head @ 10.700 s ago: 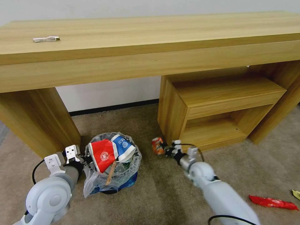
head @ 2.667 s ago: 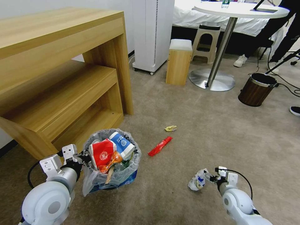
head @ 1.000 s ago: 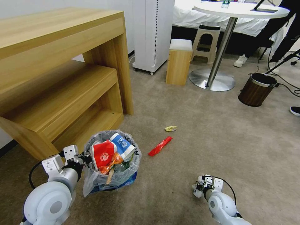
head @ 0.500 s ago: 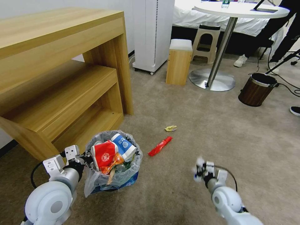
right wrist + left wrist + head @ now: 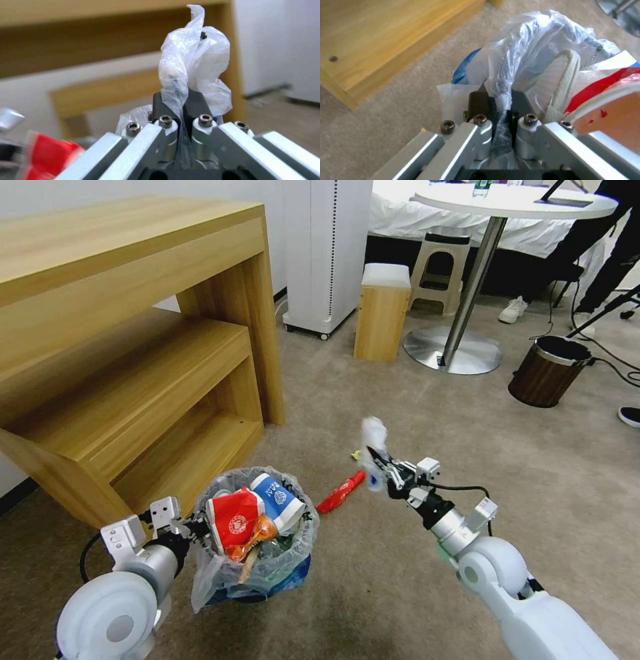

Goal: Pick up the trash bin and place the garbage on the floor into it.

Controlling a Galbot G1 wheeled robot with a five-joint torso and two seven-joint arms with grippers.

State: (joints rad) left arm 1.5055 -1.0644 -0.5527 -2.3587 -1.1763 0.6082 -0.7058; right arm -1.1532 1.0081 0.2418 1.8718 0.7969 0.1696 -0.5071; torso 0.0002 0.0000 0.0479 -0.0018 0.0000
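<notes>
Left gripper (image 5: 189, 528) at lower left, clamped on rim of trash bin (image 5: 257, 573), packed with cups and wrappers. Right gripper (image 5: 381, 465) at centre, raised off carpet, pinched on crumpled white plastic wrapper (image 5: 373, 437). Red wrapper (image 5: 341, 492) lying between bin and gripper.
</notes>
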